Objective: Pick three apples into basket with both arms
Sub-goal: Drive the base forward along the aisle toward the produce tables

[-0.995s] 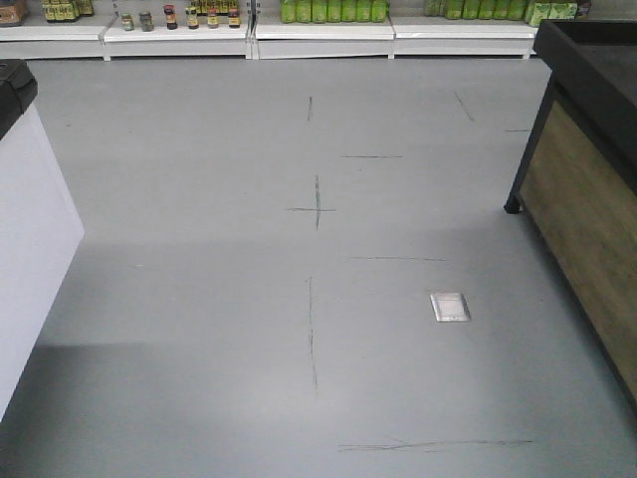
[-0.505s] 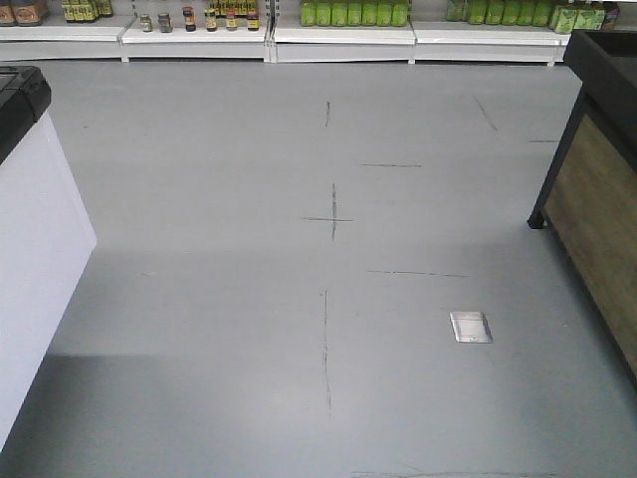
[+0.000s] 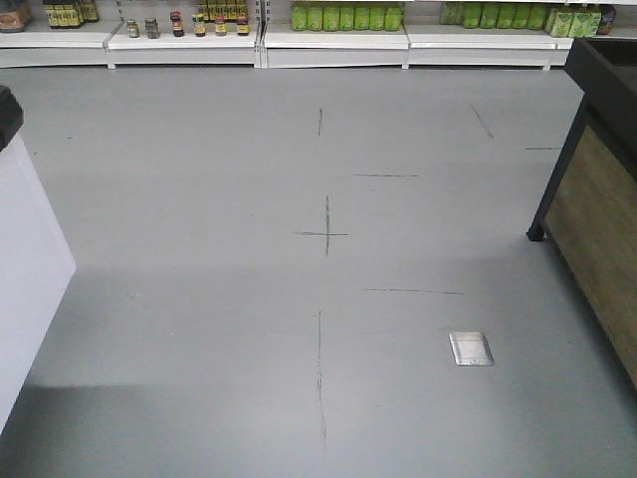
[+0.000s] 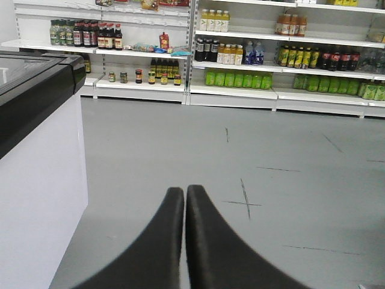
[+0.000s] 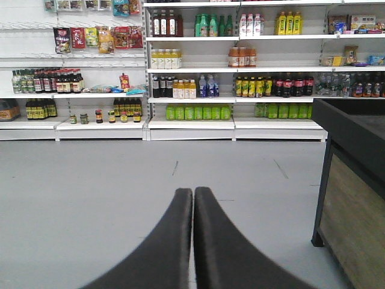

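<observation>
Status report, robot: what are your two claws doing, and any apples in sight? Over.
Left claw shut, empty. Right claw shut, empty. No apples or basket in view. White cabinet left, wooden counter right.

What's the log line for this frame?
left gripper: shut, empty | right gripper: shut, empty | apples: not in view | basket: not in view | ahead: floor, shelves

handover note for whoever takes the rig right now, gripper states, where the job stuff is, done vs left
Left gripper: shut, empty. Right gripper: shut, empty.
Apples and basket: in no view. Cameras show grey floor, stocked shelves ahead, white cabinet to the left, dark wood-panelled stand to the right.
Done: nothing visible. Left: reach the fruit, then all three picks.
</observation>
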Robot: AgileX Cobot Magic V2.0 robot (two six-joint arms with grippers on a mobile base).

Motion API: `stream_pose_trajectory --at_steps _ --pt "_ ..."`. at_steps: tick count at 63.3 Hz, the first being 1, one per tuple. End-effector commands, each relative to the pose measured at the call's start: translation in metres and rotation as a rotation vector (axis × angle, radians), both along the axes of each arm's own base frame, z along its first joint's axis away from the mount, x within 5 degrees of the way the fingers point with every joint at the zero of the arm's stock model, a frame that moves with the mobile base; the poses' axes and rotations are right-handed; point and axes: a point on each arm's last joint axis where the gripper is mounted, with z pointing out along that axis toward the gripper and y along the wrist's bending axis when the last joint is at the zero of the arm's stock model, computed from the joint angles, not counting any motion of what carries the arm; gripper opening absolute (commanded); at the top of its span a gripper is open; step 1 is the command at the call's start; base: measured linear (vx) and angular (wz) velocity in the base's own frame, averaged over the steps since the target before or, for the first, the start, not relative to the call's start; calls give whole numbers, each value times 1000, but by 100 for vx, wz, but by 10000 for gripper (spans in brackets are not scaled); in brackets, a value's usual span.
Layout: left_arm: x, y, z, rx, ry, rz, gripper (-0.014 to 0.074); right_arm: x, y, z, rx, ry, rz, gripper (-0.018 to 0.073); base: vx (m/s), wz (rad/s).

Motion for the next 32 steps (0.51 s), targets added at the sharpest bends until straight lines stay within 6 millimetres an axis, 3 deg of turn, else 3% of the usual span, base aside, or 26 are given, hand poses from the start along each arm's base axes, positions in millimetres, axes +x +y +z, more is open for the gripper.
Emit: stream_pose_trajectory --at_steps 1,32 --pt "-1 0 6 -9 -83 3 -6 -1 1 3 -13 -77 7 -7 21 -6" --pt "-1 0 6 -9 -83 3 -6 -1 1 3 -13 -77 7 -7 23 -8"
